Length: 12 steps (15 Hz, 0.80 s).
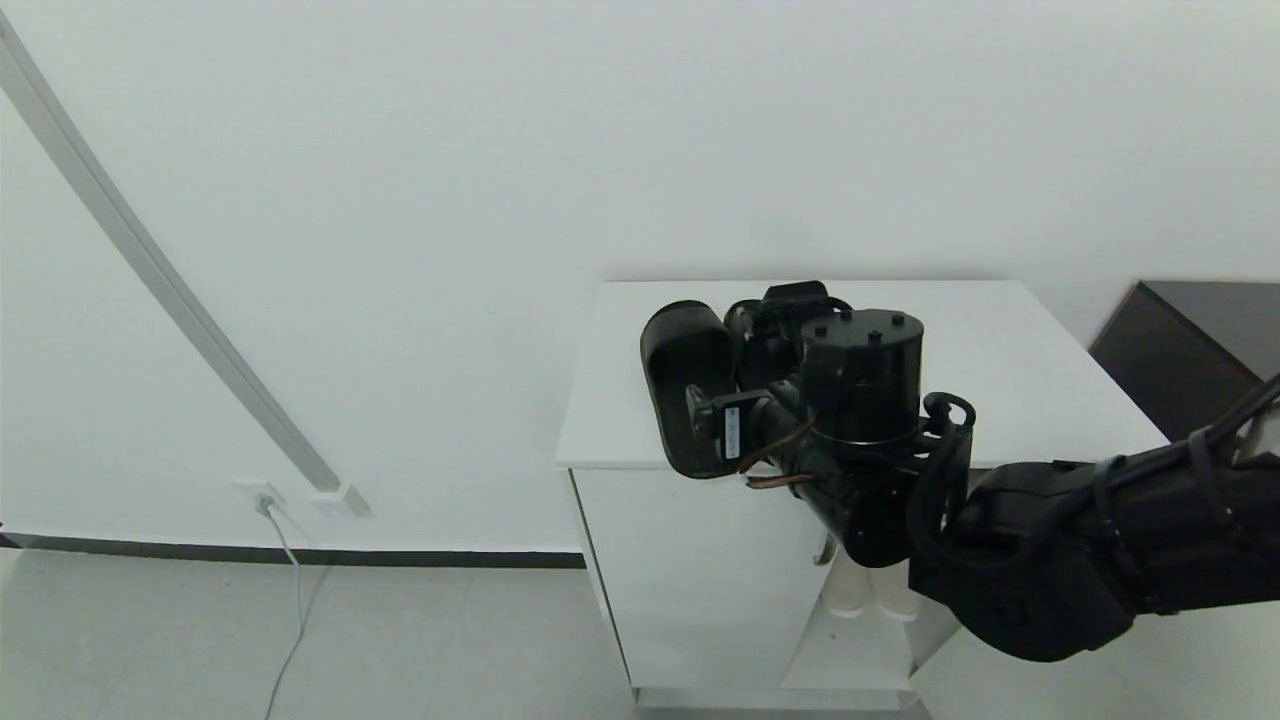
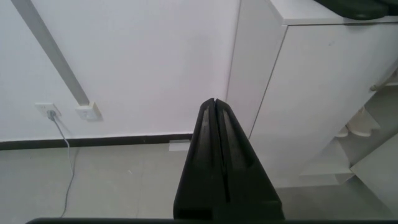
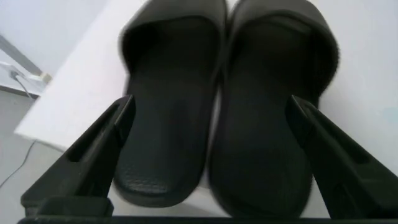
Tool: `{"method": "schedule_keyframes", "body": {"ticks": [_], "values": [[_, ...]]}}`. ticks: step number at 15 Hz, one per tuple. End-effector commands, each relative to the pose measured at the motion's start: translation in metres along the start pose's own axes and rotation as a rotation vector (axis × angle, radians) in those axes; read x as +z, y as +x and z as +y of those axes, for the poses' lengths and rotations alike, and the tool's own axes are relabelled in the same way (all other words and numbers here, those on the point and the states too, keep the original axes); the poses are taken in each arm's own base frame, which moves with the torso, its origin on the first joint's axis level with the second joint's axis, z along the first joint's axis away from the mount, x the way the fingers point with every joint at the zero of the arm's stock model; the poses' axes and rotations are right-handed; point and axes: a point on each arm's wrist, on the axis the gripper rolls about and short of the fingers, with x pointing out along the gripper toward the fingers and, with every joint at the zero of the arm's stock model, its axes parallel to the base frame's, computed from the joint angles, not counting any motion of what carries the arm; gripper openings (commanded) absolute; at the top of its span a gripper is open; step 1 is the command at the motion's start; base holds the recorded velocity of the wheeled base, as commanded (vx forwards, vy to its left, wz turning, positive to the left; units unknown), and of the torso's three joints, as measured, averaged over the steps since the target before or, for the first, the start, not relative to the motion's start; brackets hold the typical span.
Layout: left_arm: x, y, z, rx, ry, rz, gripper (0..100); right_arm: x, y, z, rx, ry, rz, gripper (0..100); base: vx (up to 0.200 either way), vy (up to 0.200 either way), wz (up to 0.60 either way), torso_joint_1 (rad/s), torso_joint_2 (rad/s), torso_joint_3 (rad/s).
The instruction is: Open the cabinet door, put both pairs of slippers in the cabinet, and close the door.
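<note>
A grey conduit (image 1: 150,260) runs slantwise down the white wall at far left and ends beside a wall socket (image 1: 262,495). From the socket a cable (image 1: 295,600) drops to the floor. The left tool (image 2: 214,107) hangs low beside the cabinet's left side, its fingers pressed together with nothing between them, pointing toward the foot of the wall.

Next comes the white cabinet (image 1: 1000,360). Its front stands open, and two white rounded items (image 1: 862,592) stand on an inner shelf; what they are cannot be made out. On the cabinet top, near its front left corner, lies the pair of black slippers (image 3: 261,112), side by side and touching, heels at the front edge. The right tool (image 3: 211,104) sits right over them with its fingers (image 3: 118,124) spread wide, one outside each slipper, so the pair lies between them. Whether the fingers touch the slippers cannot be told.

At far right stands a dark piece of furniture (image 1: 1190,340), apart from the cabinet.
</note>
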Motion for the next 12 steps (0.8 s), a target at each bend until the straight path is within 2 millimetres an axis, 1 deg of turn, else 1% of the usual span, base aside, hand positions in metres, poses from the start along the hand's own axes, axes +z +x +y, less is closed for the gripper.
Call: {"method": "schedule_keyframes", "body": {"ticks": [1,4,5,7,8,10,12], "values": [[0.0,0.0,0.0,0.0,0.0,0.001,0,-0.018,0.017,0.004,-0.014,-0.026,0.023,100,0.0,0.0,0.0,0.0,0.0,0.0],[0.0,0.0,0.0,0.0,-0.002,0.001,0,-0.022,0.046,-0.003,-0.055,-0.012,0.01,100,0.0,0.0,0.0,0.0,0.0,0.0],[0.0,0.0,0.0,0.0,-0.002,0.001,0,-0.023,0.052,-0.003,-0.058,-0.009,0.007,100,0.0,0.0,0.0,0.0,0.0,0.0],[0.0,0.0,0.0,0.0,-0.002,0.001,0,-0.025,0.071,-0.003,-0.072,0.002,-0.009,100,0.0,0.0,0.0,0.0,0.0,0.0],[0.0,0.0,0.0,0.0,-0.002,0.001,0,-0.024,0.081,-0.003,-0.083,0.013,-0.025,100,0.0,0.0,0.0,0.0,0.0,0.0],[0.0,0.0,0.0,0.0,-0.002,0.001,0,-0.02,0.094,-0.005,-0.086,0.02,-0.05,100,0.0,0.0,0.0,0.0,0.0,0.0],[0.0,0.0,0.0,0.0,-0.002,0.001,0,-0.02,0.109,-0.009,-0.106,-0.001,-0.069,100,0.0,0.0,0.0,0.0,0.0,0.0]]}}
